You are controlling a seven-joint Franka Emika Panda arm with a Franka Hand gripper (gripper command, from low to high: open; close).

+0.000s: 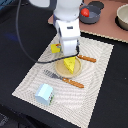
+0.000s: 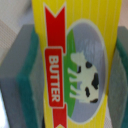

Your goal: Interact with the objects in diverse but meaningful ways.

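Claw [image 2: 70,65] clamps butter packet [image 2: 70,55]; cheese wedge [image 1: 70,64] on plate [image 1: 60,70] beside, fork [image 1: 62,78] near.

White arm [image 1: 67,20], black cable [image 1: 22,42]

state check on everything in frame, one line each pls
Gripper: shut on butter packet, pads on both its sides.
Butter packet: held, off the mat.
Cheese wedge: lying on the plate.
Plate: on the mat, holding the cheese.
Fork: flat on the mat, beside the plate.
Knife: flat on the mat, across the plate from the fork.
Milk carton: standing upright.
Tomato: inside the saucepan.
Saucepan: upright, off the mat.
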